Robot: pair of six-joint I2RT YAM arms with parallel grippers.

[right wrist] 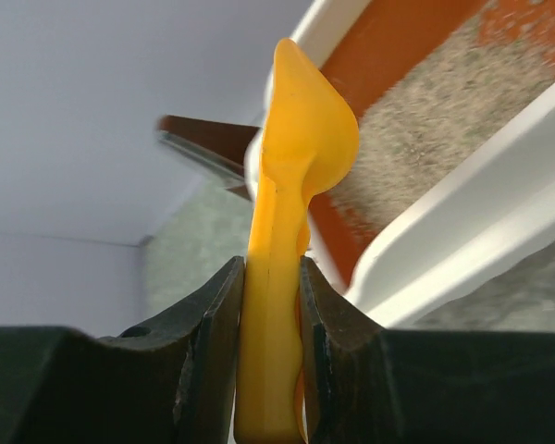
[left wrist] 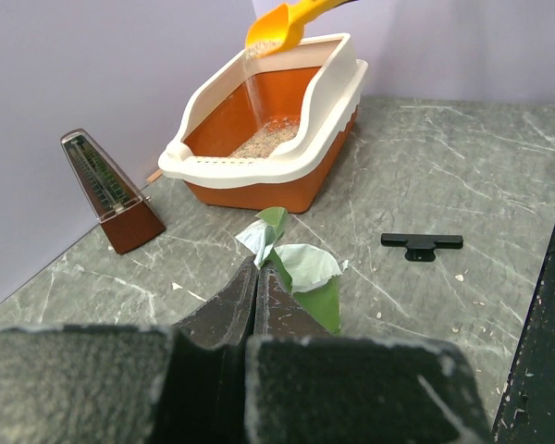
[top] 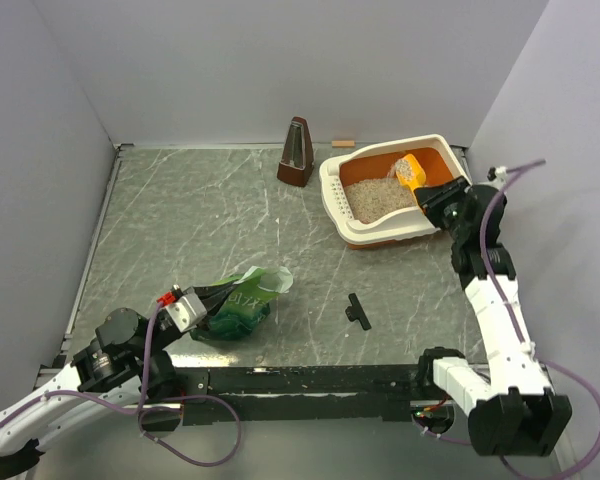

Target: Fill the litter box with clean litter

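The litter box (top: 332, 196) stands at the back right, cream outside and orange inside. Clean litter (top: 378, 198) lies in a pale heap on its floor. My right gripper (top: 442, 197) is shut on the handle of an orange scoop (top: 412, 170), held tilted over the box. In the left wrist view a thin stream of granules falls from the scoop (left wrist: 282, 26) into the litter box (left wrist: 250, 168). My left gripper (left wrist: 257, 264) is shut on the top edge of the crinkly green bag (left wrist: 310, 277), near the front left (top: 245, 305).
A brown metronome (top: 297, 155) stands left of the box near the back wall. A small black T-shaped piece (top: 357, 311) lies on the table in front of the box. A small wooden piece (top: 342, 143) lies against the back wall. Walls close in on three sides.
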